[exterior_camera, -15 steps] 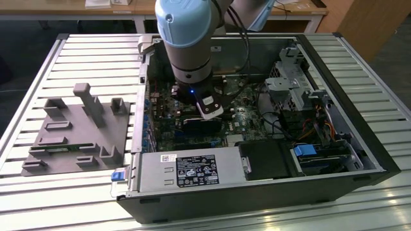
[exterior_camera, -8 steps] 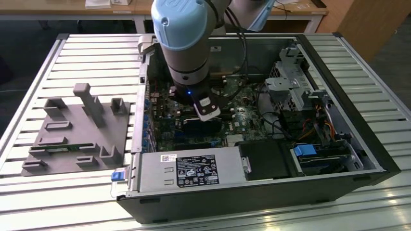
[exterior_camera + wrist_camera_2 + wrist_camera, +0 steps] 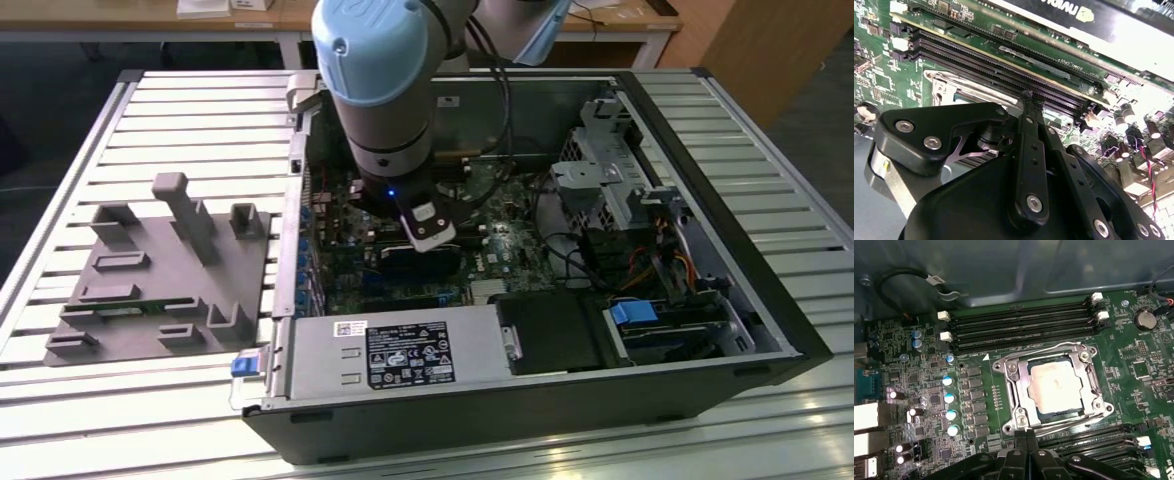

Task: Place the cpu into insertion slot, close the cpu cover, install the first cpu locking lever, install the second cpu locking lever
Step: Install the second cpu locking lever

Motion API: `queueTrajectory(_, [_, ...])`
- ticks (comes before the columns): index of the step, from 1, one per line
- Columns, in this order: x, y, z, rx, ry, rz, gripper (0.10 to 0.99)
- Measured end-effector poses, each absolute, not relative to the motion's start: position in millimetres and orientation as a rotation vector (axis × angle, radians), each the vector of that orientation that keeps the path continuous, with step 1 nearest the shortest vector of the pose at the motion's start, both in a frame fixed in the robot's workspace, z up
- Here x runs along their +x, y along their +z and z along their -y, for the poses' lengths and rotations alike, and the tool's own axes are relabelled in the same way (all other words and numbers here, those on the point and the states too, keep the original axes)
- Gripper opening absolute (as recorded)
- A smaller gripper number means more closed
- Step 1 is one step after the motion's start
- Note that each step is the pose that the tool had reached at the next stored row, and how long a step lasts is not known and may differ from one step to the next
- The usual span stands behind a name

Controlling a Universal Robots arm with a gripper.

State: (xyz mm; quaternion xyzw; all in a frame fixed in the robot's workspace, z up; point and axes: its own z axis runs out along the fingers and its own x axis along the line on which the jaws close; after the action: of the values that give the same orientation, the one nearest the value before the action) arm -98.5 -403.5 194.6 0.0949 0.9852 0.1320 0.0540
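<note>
Power supply (image 3: 400, 352): in the exterior view, the grey box with a label nearest the camera, inside the open computer case (image 3: 747, 300), at its near edge.
Arm (image 3: 380, 90): reaches down from above into the middle of the case, over the green motherboard (image 3: 507, 245).
Claw, exterior view (image 3: 430, 238): low over the board; from here I cannot tell how wide it stands.
Grey fixture (image 3: 154, 275): lies on the slatted table (image 3: 747, 120) at the exterior view's left, outside the case.
Drive cage (image 3: 607, 170): at the exterior view's right within the case, with cables near it.
Claw, second wrist view (image 3: 1029, 97): black fingers (image 3: 1026, 150) are drawn together to a narrow tip, clenched with nothing seen between them; the tip sits at the edge of the cpu cover (image 3: 949, 87), just beside the long memory slots (image 3: 999, 65).
Claw, first wrist view (image 3: 1025, 436): fingertips pressed together, at the near edge of the insertion slot (image 3: 1019, 405).
Cpu (image 3: 1055, 385): pale square chip seated in the insertion slot.
Cover, first wrist view (image 3: 1089, 385): silvery frame lying flat around the chip.
Levers (image 3: 1074, 421): thin metal rods run along the socket's edges; whether they are latched I cannot tell.
</note>
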Motion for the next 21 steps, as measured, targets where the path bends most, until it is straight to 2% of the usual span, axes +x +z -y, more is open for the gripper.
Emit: queueTrajectory(21, [-108.0,187.8,396.7,0.289,0.409,-2.992,0.106])
